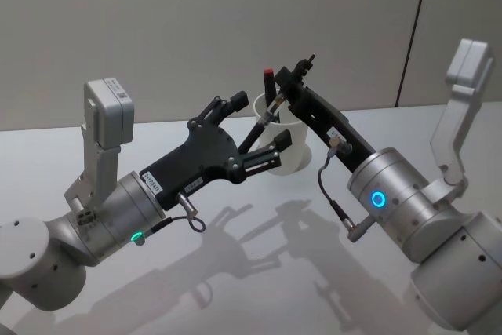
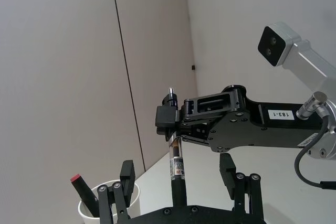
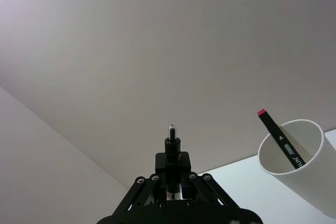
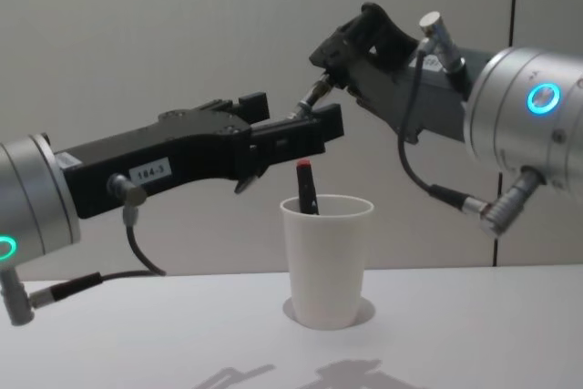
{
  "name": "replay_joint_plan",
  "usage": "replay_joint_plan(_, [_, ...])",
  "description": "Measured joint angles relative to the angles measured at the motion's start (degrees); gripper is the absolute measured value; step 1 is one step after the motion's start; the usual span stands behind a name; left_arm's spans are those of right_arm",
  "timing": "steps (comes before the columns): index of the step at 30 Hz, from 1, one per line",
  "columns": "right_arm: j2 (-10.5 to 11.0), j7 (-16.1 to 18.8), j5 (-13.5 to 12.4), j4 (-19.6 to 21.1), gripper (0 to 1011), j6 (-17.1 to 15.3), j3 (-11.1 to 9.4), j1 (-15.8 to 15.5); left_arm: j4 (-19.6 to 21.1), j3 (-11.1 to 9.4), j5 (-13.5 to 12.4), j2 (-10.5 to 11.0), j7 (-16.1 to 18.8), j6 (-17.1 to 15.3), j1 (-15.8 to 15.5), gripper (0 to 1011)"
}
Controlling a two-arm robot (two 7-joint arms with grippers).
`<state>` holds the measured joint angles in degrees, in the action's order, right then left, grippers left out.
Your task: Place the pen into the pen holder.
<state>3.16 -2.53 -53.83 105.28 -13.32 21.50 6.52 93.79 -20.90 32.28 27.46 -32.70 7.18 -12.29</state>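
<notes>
Both arms up over the far-centre of the table (image 1: pixel 259 256), meeting just above the pen holder (image 1: pixel 284 140).

Pen holder: white paper cup, upright on the table, centre in chest view (image 4: pixel 328 261). Already has a black marker with a red cap (image 4: pixel 305 185) leaning inside it, red end sticking up past the rim; in head view it sits at the cup's left-far side (image 1: pixel 270 88).

Pen (image 2: pixel 176 169): dark barrel with a printed label and a silver band, in the air above the cup, not in it. Right gripper (image 2: pixel 169 120) is clamped on the upper end of it; the tip pokes out past the fingers in right wrist view (image 3: pixel 172 140). In chest view the pen (image 4: pixel 310 96) runs tilted from the right gripper (image 4: pixel 332 61) down-left toward the left gripper.

Left gripper (image 1: pixel 247 127) comes in from the left, fingers spread wide. Left wrist view shows the two fingers (image 2: pixel 127 174) on either side of the pen's lower part with gaps, not touching it. In chest view its fingertips (image 4: pixel 310 129) sit just above the cup rim, near the marker's cap.

Right arm comes in from the right, wrist higher than the left one
</notes>
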Motion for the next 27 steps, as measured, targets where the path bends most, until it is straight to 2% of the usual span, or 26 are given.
replay_joint_plan(15, [0.16,0.04,-0.11,-0.16,131,-0.02,-0.08,0.0,0.0,0.0,0.0,0.0,0.0,0.0,0.0,1001])
replay_joint_plan(27, [1.0,0.95,-0.75,-1.87,131,0.81,-1.4,1.22,0.0,0.0,0.0,0.0,0.0,0.0,0.0,1001])
